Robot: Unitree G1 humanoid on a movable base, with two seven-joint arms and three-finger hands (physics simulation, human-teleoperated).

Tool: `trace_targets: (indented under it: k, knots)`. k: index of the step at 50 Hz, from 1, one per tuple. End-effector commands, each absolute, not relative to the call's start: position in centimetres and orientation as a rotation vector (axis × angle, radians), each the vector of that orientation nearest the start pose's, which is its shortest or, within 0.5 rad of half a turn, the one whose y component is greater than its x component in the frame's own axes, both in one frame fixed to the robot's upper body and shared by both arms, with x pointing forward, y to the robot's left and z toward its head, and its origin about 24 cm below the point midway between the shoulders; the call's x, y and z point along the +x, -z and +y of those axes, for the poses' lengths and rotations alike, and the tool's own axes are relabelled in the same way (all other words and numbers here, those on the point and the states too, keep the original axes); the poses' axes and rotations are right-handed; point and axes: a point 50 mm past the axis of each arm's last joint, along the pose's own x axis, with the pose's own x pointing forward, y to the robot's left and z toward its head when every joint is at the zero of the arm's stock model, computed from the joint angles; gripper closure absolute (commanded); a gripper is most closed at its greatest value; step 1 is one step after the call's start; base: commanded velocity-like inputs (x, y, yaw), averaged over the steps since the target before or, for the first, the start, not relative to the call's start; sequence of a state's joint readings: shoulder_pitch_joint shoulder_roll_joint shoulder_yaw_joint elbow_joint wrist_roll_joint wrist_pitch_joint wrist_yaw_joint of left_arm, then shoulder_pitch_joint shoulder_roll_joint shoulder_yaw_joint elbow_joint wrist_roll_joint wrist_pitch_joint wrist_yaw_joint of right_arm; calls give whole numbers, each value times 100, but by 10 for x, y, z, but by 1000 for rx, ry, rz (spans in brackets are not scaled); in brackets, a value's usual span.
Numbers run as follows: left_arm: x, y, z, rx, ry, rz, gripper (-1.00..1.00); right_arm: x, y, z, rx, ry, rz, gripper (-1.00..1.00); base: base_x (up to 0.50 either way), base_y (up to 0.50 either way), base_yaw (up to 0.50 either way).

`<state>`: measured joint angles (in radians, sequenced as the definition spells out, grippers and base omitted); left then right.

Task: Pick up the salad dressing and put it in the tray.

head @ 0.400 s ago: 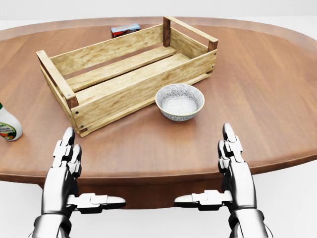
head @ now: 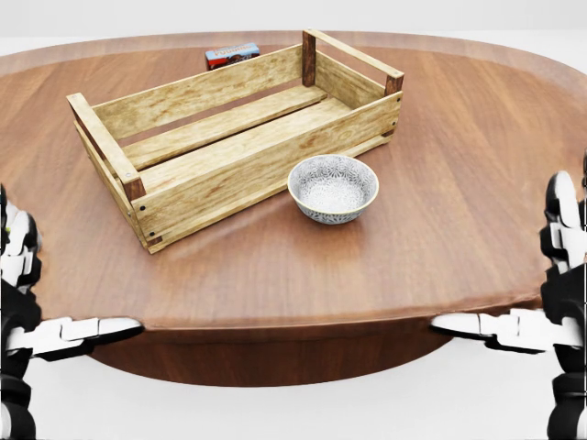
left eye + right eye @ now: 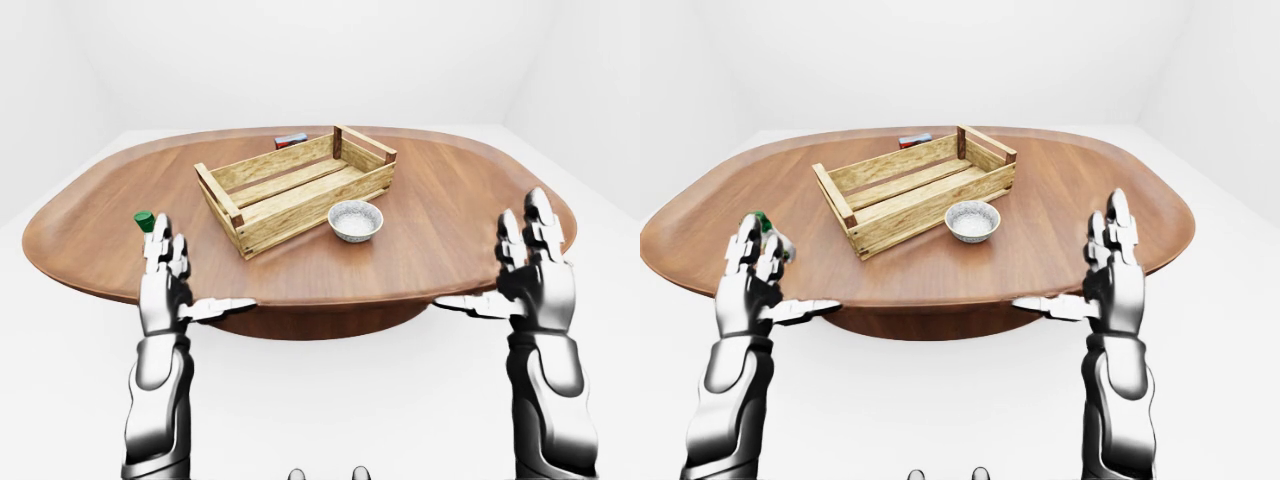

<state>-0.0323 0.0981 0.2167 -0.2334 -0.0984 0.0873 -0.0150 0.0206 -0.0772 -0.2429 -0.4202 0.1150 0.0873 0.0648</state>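
Note:
The salad dressing bottle (image 3: pixel 144 220) stands on the table's left part; only its green cap shows above my left hand. The tray is a wooden slatted crate (image 2: pixel 229 128) at the table's middle, with nothing in it. My left hand (image 3: pixel 190 275) is open, fingers up and thumb pointing right, right in front of the bottle at the table's near left edge. I cannot tell if it touches the bottle. My right hand (image 3: pixel 500 270) is open and empty at the table's right edge, far from the bottle.
A patterned white bowl (image 2: pixel 333 188) stands by the crate's long front side, toward its right end. A small red and blue box (image 2: pixel 232 54) lies beyond the crate. The oval brown table (image 2: pixel 440 165) has white floor all round it.

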Motion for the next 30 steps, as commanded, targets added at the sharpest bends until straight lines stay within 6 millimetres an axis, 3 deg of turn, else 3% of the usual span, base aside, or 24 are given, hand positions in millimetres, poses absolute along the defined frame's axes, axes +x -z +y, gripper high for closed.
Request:
trace_targets:
  k: [1,4,7,11,17,23,26,30]
  knots:
    - [205,-186,283,140,-369,-539,-100,111,-256,-279,-303,384,-932,-100,0,0,0]
    - [195,-192,300,165,-422,-551,-100,82,-268,-298,-344,457,-977,-100,0,0,0]
    - [179,-202,322,207,-498,-577,-100,40,-287,-317,-440,550,-1035,-100,0,0,0]
    - [166,-210,335,235,-543,-596,-100,15,-296,-331,-479,631,-1045,-100,0,0,0]
    - [141,-223,362,239,-640,-640,-100,24,-284,-339,-448,659,-968,-100,0,0,0]
    - [111,-237,387,176,-739,-727,-100,55,-275,-323,-637,601,-809,-100,18,26,0]
    - [109,-238,388,173,-752,-725,-100,66,-272,-320,-650,599,-797,-100,30,44,0]
    - [107,-242,385,178,-756,-746,-100,65,-276,-318,-694,615,-807,-100,31,44,0]
